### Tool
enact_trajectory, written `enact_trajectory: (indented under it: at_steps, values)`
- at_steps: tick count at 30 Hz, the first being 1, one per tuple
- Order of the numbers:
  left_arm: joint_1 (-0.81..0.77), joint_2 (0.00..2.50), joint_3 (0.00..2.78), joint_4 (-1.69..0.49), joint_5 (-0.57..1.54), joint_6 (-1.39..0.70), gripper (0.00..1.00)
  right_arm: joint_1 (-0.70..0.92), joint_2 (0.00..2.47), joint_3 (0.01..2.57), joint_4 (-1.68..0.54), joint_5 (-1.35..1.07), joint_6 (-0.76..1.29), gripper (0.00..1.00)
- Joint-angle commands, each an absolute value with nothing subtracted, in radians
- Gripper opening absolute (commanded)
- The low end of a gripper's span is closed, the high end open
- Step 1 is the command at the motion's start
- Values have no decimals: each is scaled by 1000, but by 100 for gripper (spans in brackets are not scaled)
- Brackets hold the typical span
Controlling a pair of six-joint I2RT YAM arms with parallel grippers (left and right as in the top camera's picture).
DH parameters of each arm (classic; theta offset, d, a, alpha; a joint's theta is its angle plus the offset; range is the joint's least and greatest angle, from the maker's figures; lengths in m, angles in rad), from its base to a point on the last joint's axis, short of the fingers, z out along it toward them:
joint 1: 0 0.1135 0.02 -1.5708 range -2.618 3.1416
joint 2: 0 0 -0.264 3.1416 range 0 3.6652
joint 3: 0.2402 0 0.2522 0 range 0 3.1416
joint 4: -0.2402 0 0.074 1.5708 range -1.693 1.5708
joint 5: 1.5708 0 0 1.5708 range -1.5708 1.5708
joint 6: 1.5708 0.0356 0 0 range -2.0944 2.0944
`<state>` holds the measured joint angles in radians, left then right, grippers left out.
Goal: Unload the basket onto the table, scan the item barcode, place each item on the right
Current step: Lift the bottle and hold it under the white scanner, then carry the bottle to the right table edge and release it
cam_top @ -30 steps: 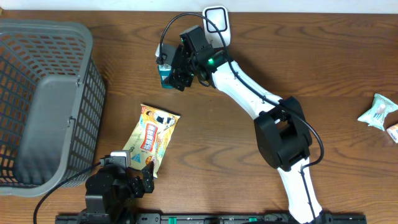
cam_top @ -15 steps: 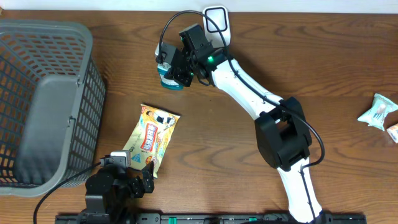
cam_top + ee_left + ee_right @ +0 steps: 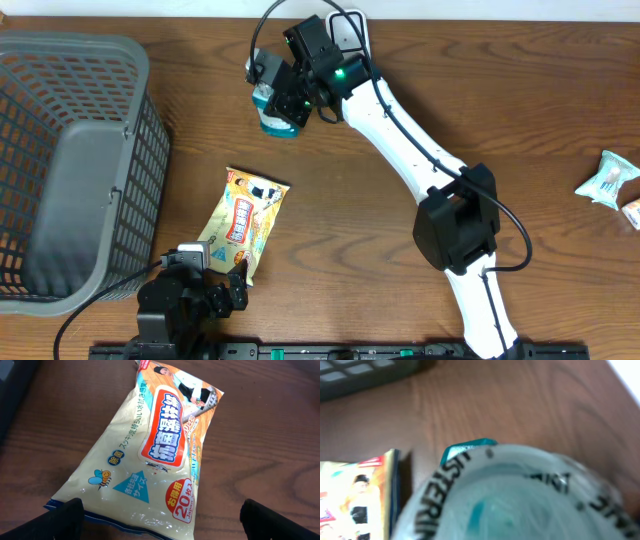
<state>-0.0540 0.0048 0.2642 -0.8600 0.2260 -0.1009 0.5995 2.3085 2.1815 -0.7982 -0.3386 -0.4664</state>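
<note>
A small teal and white Listerine bottle (image 3: 272, 112) is at the far middle of the table, with my right gripper (image 3: 280, 95) shut on it. The right wrist view is filled by the blurred bottle (image 3: 520, 495) between the jaws. A white scanner (image 3: 352, 22) stands just behind the right wrist, partly hidden by the arm. A yellow pack of wipes (image 3: 243, 218) lies flat at the near left. My left gripper (image 3: 222, 280) stands open at its near end, and in the left wrist view the pack (image 3: 155, 445) lies ahead of that gripper (image 3: 172, 517), with nothing held.
A large grey mesh basket (image 3: 70, 160) fills the left side; its dark rim (image 3: 365, 372) shows in the right wrist view. Two small wrapped packets (image 3: 608, 178) lie at the right edge. The right arm stretches diagonally across the middle of the wooden table.
My right gripper has shut on the bottle and carried it slightly up. The left arm and the wipes pack have not moved.
</note>
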Motion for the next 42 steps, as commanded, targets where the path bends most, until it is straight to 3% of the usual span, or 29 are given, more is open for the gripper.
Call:
enact_trajectory:
  at_steps: [1,6,12,20,25,33,42]
  values:
    - [-54,4,261,-889,216,-99,99,604,2300,2264,-826,-61,-352,1]
    - [-54,4,261,-889,216,-99,99,604,2300,2276,-819,398,-198,1]
    - [-54,4,261,-889,216,-99,99,605,2301,2276,-773,744,-152,1]
    - [-54,4,261,-889,216,-99,99,601,2327,2276,-604,856,-167,2]
    - [-54,4,261,-889,216,-99,99,585,2413,2276,-379,946,-309,1]
    - [-54,4,261,-889,216,-99,99,600,2626,2276,215,1140,-895,1]
    - [-54,4,261,-889,216,-99,99,601,2662,2276,286,1132,-896,1]
